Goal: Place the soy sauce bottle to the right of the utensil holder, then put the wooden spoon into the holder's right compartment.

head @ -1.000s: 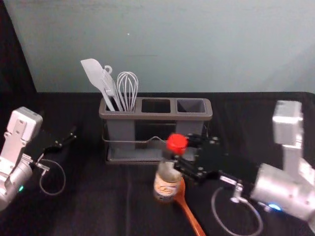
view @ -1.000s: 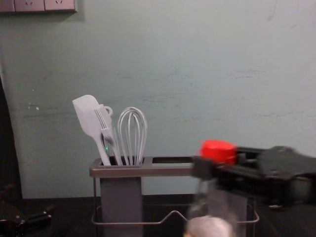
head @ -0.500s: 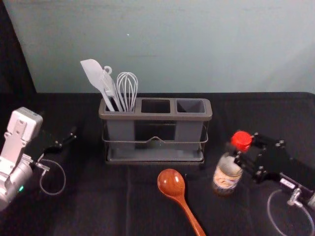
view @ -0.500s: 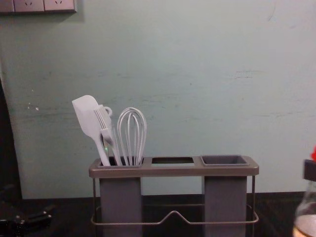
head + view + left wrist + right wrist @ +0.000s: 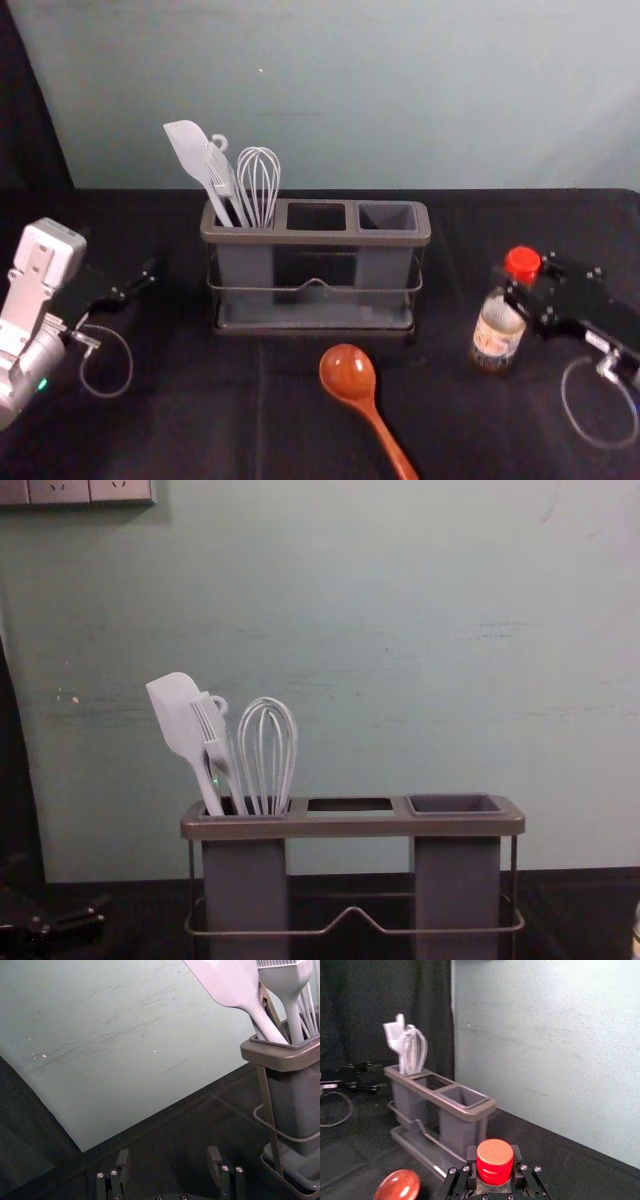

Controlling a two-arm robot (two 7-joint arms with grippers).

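In the head view my right gripper (image 5: 528,290) is shut on the neck of the soy sauce bottle (image 5: 498,330), just under its red cap, to the right of the utensil holder (image 5: 316,238). The right wrist view has the red cap (image 5: 494,1161) between the fingers of my right gripper (image 5: 494,1170). The wooden spoon (image 5: 349,374) lies in front of the holder, bowl toward it. The holder's right compartment (image 5: 388,216) is empty. My left gripper (image 5: 134,284) is parked at the left; the left wrist view shows this gripper (image 5: 170,1167) open, nothing between its fingers.
A white spatula (image 5: 187,146), a brush and a whisk (image 5: 259,186) stand in the holder's left compartment. The wall (image 5: 400,90) rises behind the black-covered table (image 5: 200,400). A cable loops under each forearm.
My right gripper has carried the bottle rightward from in front of the holder, over the spoon's bowl, to the holder's right side. The spoon's bowl is now uncovered. The left arm has stayed still.
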